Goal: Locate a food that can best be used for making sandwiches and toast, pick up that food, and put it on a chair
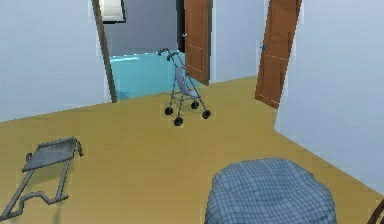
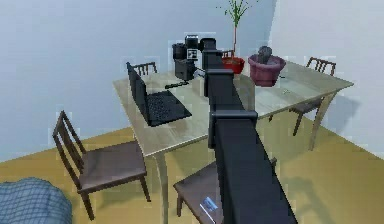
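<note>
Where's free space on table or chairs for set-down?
Bare: seat of the chair at the arm side view's left; table right of the arm, before the maroon pot. Crowded: laptop and dark items at the arm's far end.

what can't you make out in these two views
1. Arm side view: whether the gripper holds anything; its far end is lost against dark shapes on the table.
2. Arm side view: near chair, seat partly hidden by the arm.
3. Forward view: checked blue cushion, cut off by the bottom edge.
</note>
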You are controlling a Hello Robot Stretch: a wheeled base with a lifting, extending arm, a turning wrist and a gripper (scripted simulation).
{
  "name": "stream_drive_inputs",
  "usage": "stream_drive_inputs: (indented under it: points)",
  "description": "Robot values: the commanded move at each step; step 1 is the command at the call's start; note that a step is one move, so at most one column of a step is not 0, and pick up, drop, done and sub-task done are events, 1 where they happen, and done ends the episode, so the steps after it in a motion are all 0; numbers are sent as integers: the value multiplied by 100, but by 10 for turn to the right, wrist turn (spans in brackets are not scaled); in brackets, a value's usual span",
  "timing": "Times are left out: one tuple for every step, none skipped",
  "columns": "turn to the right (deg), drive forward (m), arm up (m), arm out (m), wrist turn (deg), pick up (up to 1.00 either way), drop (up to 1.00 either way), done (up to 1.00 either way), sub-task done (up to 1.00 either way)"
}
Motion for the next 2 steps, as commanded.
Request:
stream_drive_inputs:
  points:
    - [0, 0, -50, 0, 0, 0, 0, 0, 0]
    - [0, 0, 0, 0, 0, 0, 100, 0, 0]
